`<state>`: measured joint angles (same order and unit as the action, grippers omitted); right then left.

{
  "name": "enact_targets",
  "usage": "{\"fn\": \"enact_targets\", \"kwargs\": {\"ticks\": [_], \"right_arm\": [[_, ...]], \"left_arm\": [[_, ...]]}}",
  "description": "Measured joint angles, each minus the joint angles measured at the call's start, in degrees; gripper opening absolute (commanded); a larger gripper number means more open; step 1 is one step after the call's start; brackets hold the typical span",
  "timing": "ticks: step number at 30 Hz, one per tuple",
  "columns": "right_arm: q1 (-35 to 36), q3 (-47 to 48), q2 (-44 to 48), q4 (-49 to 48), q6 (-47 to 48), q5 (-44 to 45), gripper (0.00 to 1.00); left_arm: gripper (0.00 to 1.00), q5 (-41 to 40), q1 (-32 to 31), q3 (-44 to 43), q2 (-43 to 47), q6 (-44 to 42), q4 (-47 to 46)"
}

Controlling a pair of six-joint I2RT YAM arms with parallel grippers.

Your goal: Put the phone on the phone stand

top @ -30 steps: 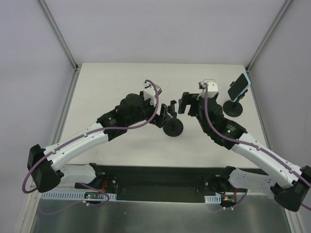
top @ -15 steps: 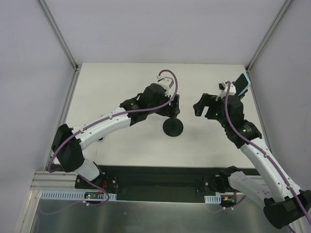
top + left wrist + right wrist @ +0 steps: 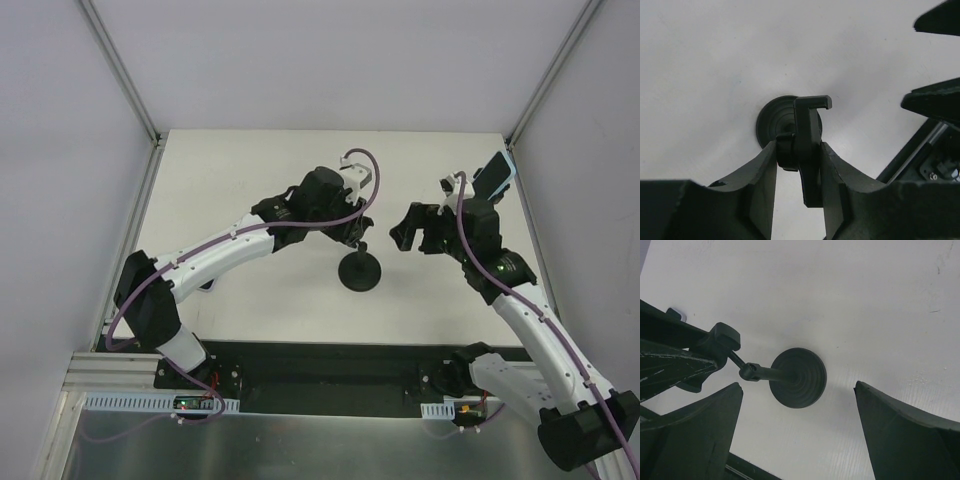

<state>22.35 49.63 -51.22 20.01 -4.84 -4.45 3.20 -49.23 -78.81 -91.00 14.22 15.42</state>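
A black phone stand with a round base (image 3: pixel 360 273) stands mid-table. My left gripper (image 3: pixel 352 238) is over it, shut on the stand's upper cradle plate (image 3: pixel 807 150), with both fingers pressing its sides. In the left wrist view the round base (image 3: pixel 774 125) lies beyond the left gripper (image 3: pixel 799 145). My right gripper (image 3: pixel 412 230) hangs open just right of the stand, holding nothing. Through the right gripper (image 3: pixel 799 386) I see the stand's base (image 3: pixel 797 377) and stem below. The phone (image 3: pixel 496 173), in a light-blue case, sits tilted at the far right; its support is hidden behind my right arm.
The white table (image 3: pixel 250 170) is bordered by metal frame posts (image 3: pixel 120 70) at the back corners. A black rail (image 3: pixel 330 365) runs along the near edge by the arm bases. The right gripper's dark fingers (image 3: pixel 935 100) show at the right of the left wrist view.
My left gripper has closed onto the stand's cradle after hovering open at it. The stand's base shifted slightly. The right gripper came down a little, still open.
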Motion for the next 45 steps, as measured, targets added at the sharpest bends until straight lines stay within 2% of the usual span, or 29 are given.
{"fn": "enact_targets", "kwargs": {"ticks": [5,11,13,14,15,18,20,22,25,28,29,32,39,45], "right_arm": [[-0.63,0.00,-2.16,-0.44,2.64,-7.56,0.96],[-0.57,-0.50,-3.65,-5.64,6.36,-22.40,0.99],[-0.15,-0.52,-4.00,-7.19,7.15,-26.32,0.99],[0.11,-0.52,-4.33,-7.91,7.39,-27.89,0.96],[0.55,-0.52,-4.70,-8.61,7.52,-29.05,0.95],[2.10,-0.79,-5.95,-10.19,7.63,-30.88,0.90],[3.02,-0.83,-6.91,-10.80,7.54,-31.32,0.88],[3.39,-1.31,-7.61,-11.74,7.37,-31.39,0.87],[3.52,-2.75,-7.91,-12.72,6.99,-31.34,0.85],[3.52,-3.50,-8.41,-13.38,6.78,-31.32,0.80],[3.52,-3.50,-8.76,-13.68,6.67,-31.32,0.77],[3.54,-3.48,-9.92,-14.29,6.40,-31.34,0.74],[3.65,-2.51,-13.44,-14.62,5.81,-31.71,0.71],[3.76,-0.39,-16.70,-17.79,4.09,-33.99,0.59]], "left_arm": [[0.20,9.22,1.90,-0.46,0.50,-6.45,2.40],[0.21,19.71,4.76,-1.79,0.50,-14.69,7.41],[0.31,22.86,5.55,-2.08,0.52,-17.51,9.03],[0.36,24.28,5.86,-2.10,0.52,-18.71,9.51],[0.48,25.51,6.01,-2.14,0.52,-19.71,9.92],[0.64,28.02,6.49,-2.38,0.50,-21.38,11.23],[0.80,29.05,6.60,-2.38,0.59,-21.33,11.56],[0.86,29.38,6.60,-2.38,0.81,-20.94,12.02],[0.84,29.31,6.60,-2.38,1.88,-19.69,12.55],[0.74,29.07,6.62,-2.32,3.96,-17.73,12.76],[0.68,28.89,6.80,-2.16,4.74,-17.27,12.72],[0.62,27.76,6.95,-0.76,7.02,-14.64,12.57],[0.68,25.79,6.95,2.34,7.65,-11.23,12.92],[0.60,23.65,6.95,2.97,7.65,-10.27,12.55]]}}
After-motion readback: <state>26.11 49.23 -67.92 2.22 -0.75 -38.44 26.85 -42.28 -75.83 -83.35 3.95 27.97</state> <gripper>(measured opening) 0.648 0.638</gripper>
